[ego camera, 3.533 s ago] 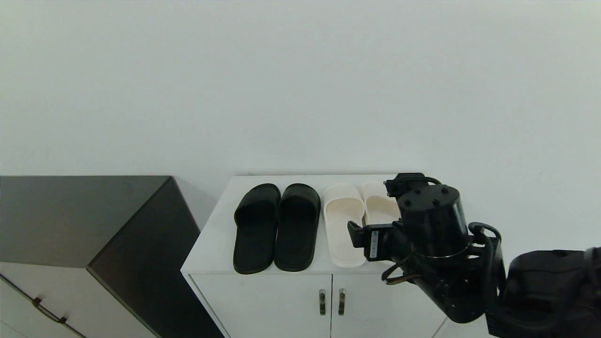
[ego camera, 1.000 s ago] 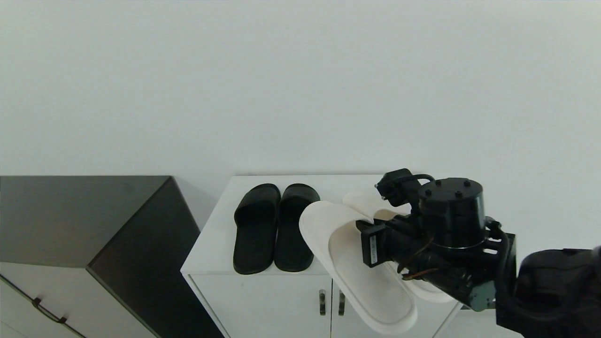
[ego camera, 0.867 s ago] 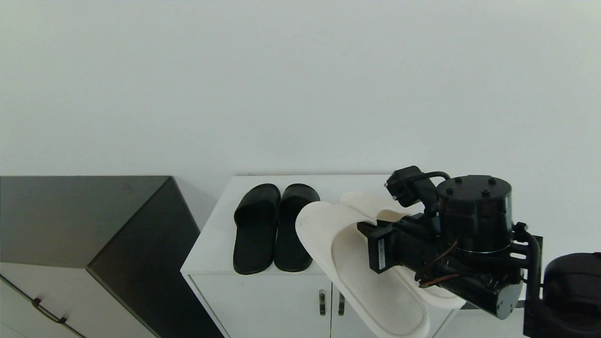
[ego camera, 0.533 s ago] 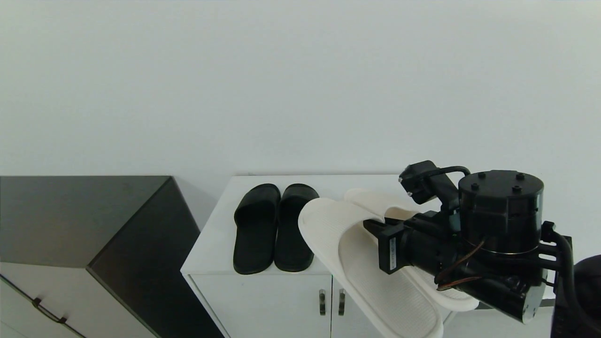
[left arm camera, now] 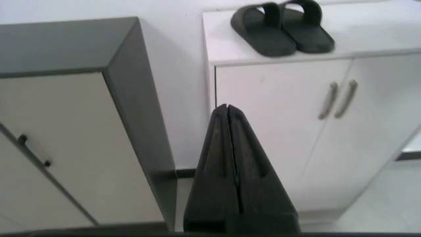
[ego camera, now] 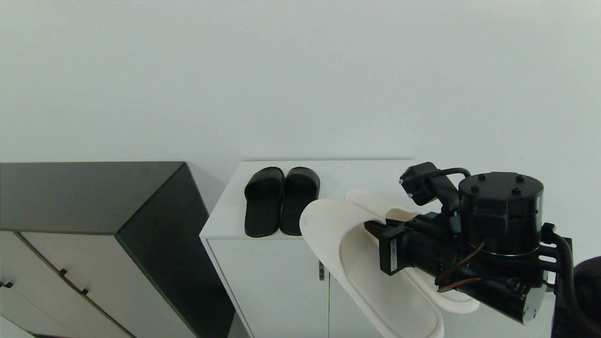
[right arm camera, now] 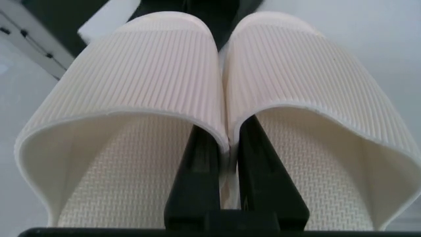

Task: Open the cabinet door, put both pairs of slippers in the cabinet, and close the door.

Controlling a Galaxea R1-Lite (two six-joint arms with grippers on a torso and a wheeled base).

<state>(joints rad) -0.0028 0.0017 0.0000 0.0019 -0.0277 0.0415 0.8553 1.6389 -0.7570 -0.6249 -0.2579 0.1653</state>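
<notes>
Right claw (right arm camera: 227, 155) pinches the white slippers (ego camera: 357, 253) by their inner straps, holding them before the cabinet (ego camera: 361, 172) and hiding most handles (ego camera: 321, 271). The doors (ego camera: 272, 286) look shut. Black slippers (ego camera: 281, 199) sit on top. Left claw (left arm camera: 227, 125) is closed and empty.

No text, number or sign can be read anywhere: the only print is on a small white label (ego camera: 393, 256) stuck on the black body of the right gripper (right arm camera: 228, 168), at about 9 o'clock from its round housing (ego camera: 500, 211), and it is too small to read.
</notes>
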